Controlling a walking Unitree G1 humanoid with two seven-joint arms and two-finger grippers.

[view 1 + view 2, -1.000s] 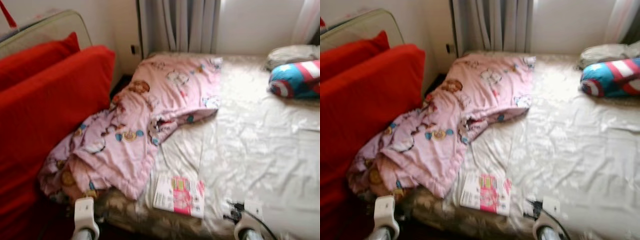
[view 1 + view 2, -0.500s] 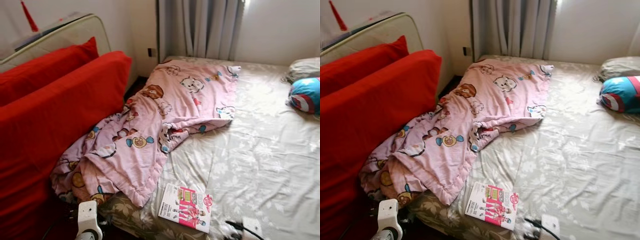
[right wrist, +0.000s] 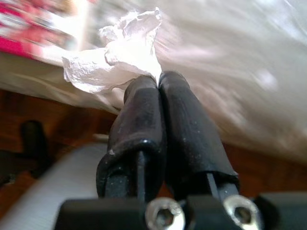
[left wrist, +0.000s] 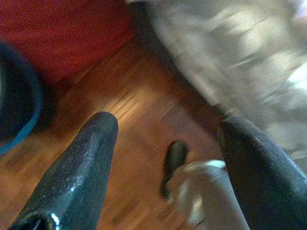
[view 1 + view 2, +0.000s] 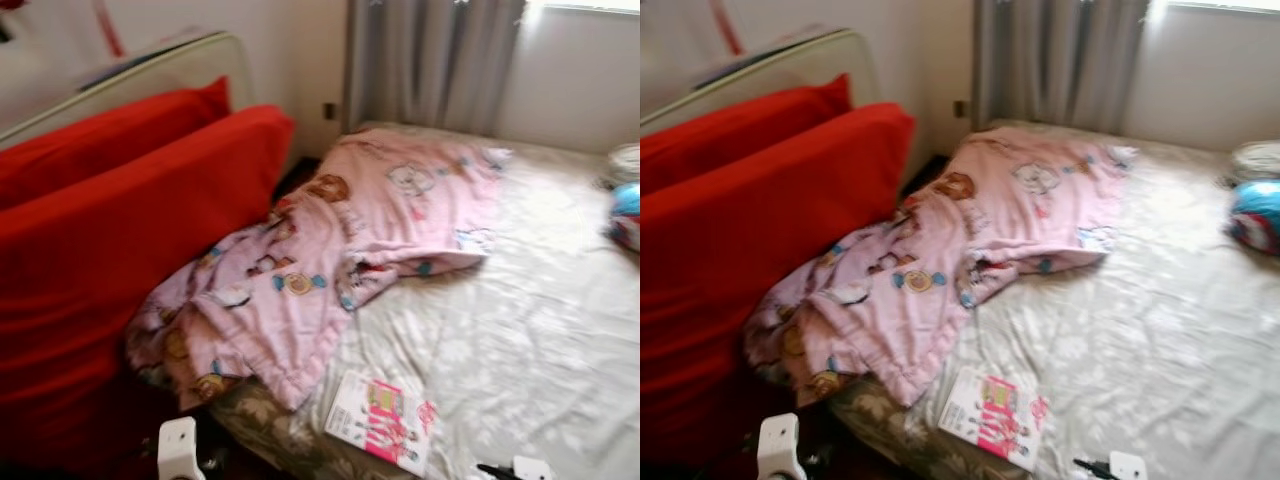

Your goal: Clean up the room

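Note:
My right gripper (image 3: 159, 81) is shut on a crumpled white tissue (image 3: 120, 52), held low by the bed's near edge. My left gripper (image 4: 165, 127) hangs open with nothing between its fingers, over the wooden floor (image 4: 124, 105) between the red cushion and the bed. On the bed (image 5: 520, 330) a rumpled pink cartoon blanket (image 5: 340, 250) lies across the left side and spills over the edge. A pink and white magazine (image 5: 382, 422) lies on the sheet near the front edge.
Two big red cushions (image 5: 120, 230) stand along the bed's left side, with a pale mattress edge (image 5: 150, 75) behind them. A blue pillow (image 5: 1255, 215) sits at the far right. Grey curtains (image 5: 430, 60) hang behind the bed. A dark blue-rimmed object (image 4: 17, 96) is on the floor.
The whole picture has slid to the right, so the camera has turned left. Blanket, magazine and cushions keep their places on the bed. The arms sit lower in view.

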